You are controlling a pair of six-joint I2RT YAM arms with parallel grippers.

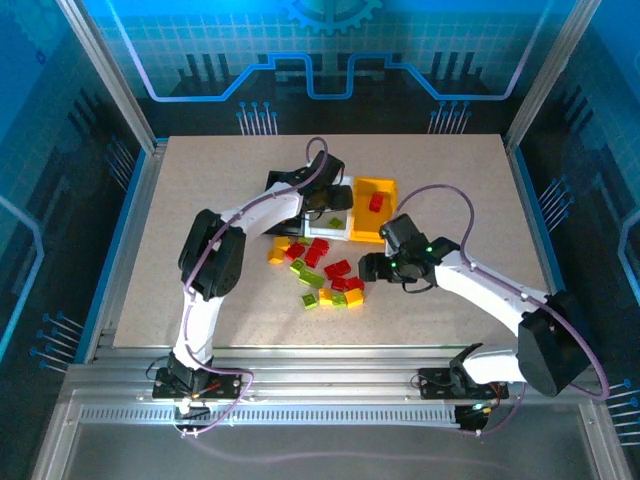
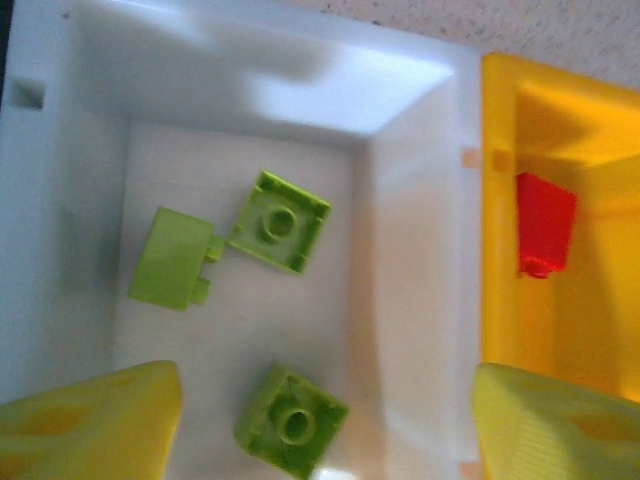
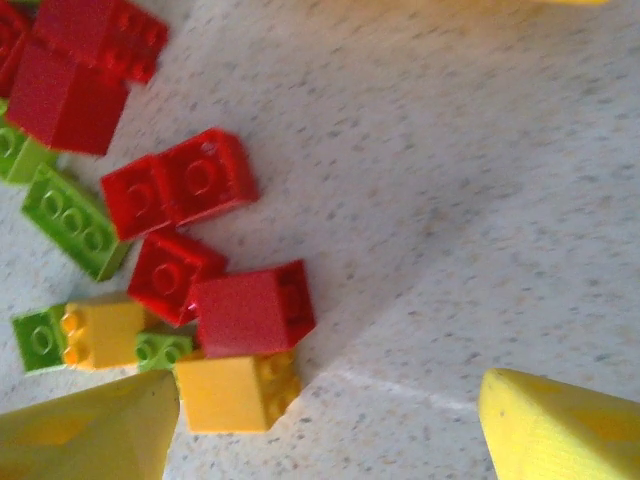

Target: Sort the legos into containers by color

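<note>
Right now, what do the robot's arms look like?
Both the left arm and right arm have white tubes with chunky black joints. A thin purple cable loops along each. Their jaws are yellow wedges, and tiny green lights glow on the right one.

Robot lab cell — aluminium frame (image 1: 330, 388), blue panels (image 1: 420, 40)

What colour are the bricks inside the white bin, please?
The bricks are lime green, clearest in the left wrist view.
</note>
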